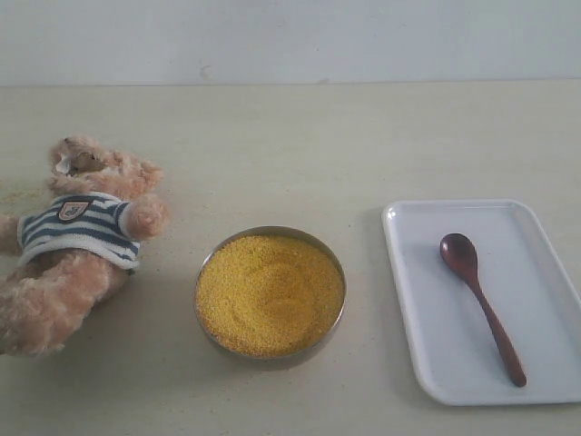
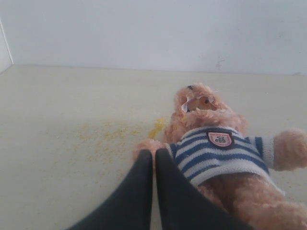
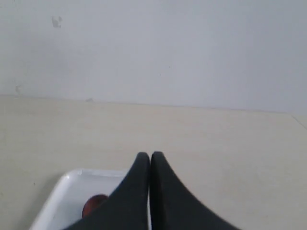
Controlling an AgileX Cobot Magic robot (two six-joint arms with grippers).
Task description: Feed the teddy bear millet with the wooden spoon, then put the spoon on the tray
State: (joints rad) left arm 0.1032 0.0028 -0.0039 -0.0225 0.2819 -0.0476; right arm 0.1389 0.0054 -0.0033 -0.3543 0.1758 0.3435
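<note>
The left pincer (image 2: 153,154) and right pincer (image 3: 149,156) are closed, empty; the wooden spoon (image 1: 482,305) lies on the tray (image 1: 419,300).

we see fluffy plush on the teddy bear (image 1: 68,272) under a knitted striped shirt (image 1: 82,227), a glossy wooden spoon (image 1: 479,304), a smooth white plastic tray (image 1: 408,300), grainy millet (image 1: 270,292) in a shiny metal bowl (image 1: 272,358), and a matt table (image 1: 272,145).

Flat pale-beige matte tabletop with faint grain (image 1: 300,145) runs back to a plain off-white painted wall (image 1: 381,36). The wall carries a few small dark scuffs (image 1: 207,70) low down, near the table line. Light soft and even; shadows faint, blurred at edges.
</note>
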